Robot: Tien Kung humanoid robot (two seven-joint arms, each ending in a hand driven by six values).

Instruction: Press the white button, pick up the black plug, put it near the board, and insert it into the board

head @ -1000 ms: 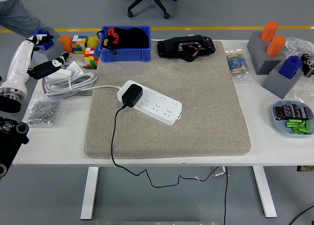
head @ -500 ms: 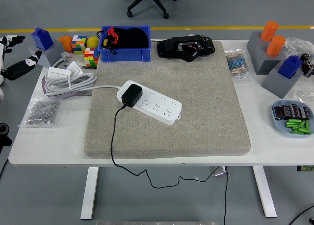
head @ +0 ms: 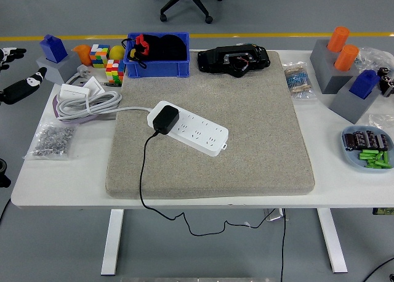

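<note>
Head view: the left hand (head: 17, 85) shows only at the far left edge of the frame, off the table's left side, with a few black-tipped fingers (head: 34, 80) spread apart and holding nothing. The right hand is not in the picture at all.

The white power strip (head: 192, 133) lies near the middle of the grey felt mat (head: 258, 134), its long axis running from upper left to lower right of the frame. The black plug (head: 165, 119) sits seated in the strip's upper-left end, and its black cable (head: 144, 171) runs down over the mat's near edge and hangs below the table (head: 61, 183). The strip's own white cord (head: 86, 103) lies coiled left of the mat. I cannot make out the white button on the strip at this size.

From the left hand, the plug lies to the right and a little lower in the frame, well apart, with the coiled cord between them. As the only hand showing, the left is the nearer one. Judging by the seated plug, the insertion looks done and the hand appears clear of the work.
</note>
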